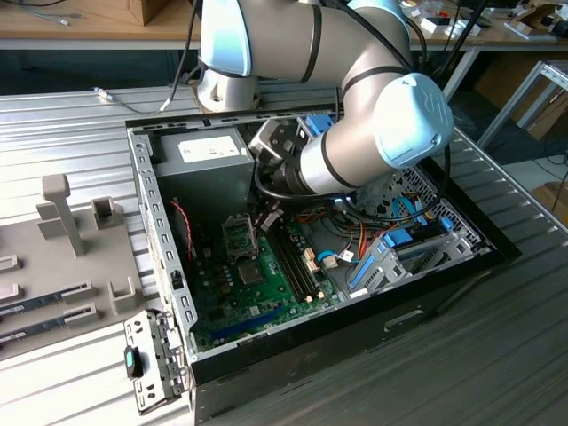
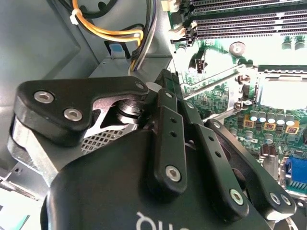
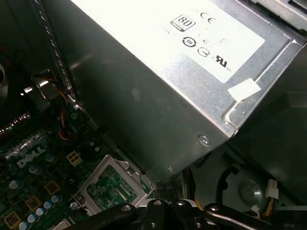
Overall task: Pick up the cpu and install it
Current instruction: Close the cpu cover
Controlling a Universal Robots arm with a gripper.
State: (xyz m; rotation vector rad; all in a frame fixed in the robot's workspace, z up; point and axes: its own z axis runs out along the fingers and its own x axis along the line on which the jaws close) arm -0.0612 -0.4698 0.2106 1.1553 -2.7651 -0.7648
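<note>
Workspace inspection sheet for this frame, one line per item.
Surface: ribbed metal table carrying an open computer case.
Job's things: socket frame on the green motherboard; whether the cpu sits in it cannot be told.
Clutter: loose metal bracket beside the case; grey fixture tray at the exterior view's left.
Grippers: hand inside the case, over the motherboard, next to the socket frame.
Cables: yellow and orange wires; red wires.
Surroundings: wooden bench behind.
</note>
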